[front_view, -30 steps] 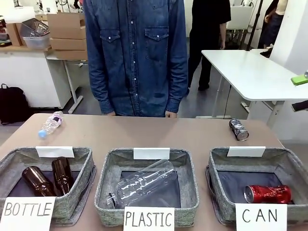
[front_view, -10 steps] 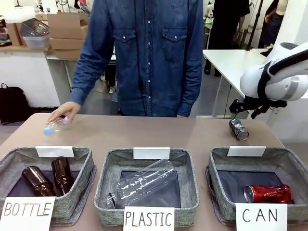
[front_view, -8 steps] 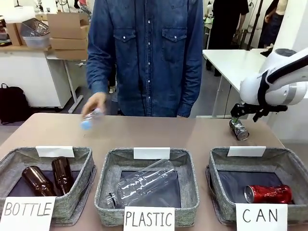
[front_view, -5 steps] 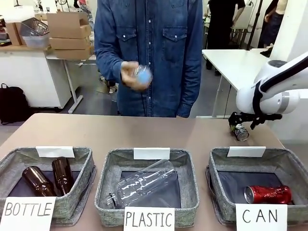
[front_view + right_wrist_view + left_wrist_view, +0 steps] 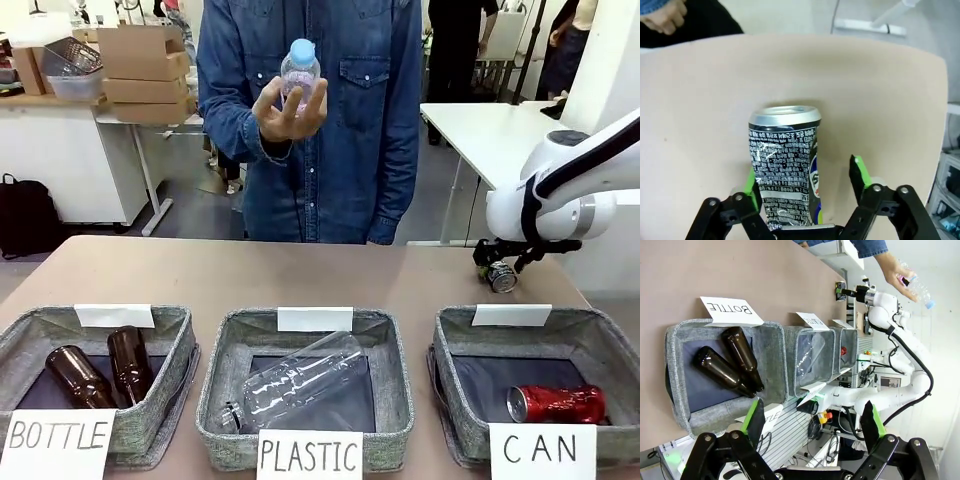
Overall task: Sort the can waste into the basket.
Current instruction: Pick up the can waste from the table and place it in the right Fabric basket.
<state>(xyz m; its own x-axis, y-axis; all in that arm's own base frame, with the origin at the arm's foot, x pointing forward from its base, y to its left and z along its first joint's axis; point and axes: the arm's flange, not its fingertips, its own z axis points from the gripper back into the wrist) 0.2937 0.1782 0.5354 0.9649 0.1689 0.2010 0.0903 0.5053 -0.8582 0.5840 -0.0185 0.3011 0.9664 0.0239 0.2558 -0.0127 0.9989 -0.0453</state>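
The dark grey-silver printed can (image 5: 503, 278) lies on the table at the far right, behind the basket carded "CAN" (image 5: 608, 340). My right gripper (image 5: 498, 264) is down over it. In the right wrist view the can (image 5: 785, 165) lies between the open green-padded fingers (image 5: 858, 173), closer to the left pad, and neither pad presses on it. The shiny red can (image 5: 557, 403) lies inside the CAN basket. My left gripper (image 5: 813, 420) is open and holds nothing, hanging above the table near the BOTTLE basket (image 5: 677, 340).
A person in a denim shirt stands at the far side and holds a clear plastic bottle (image 5: 299, 72) up at chest height. The PLASTIC basket (image 5: 215, 385) holds a clear bottle. Two brown bottles (image 5: 128, 362) lie in the BOTTLE basket (image 5: 30, 325).
My right arm came in and lowered its gripper onto the dark can. The person picked the clear bottle off the table's far left and raised it.
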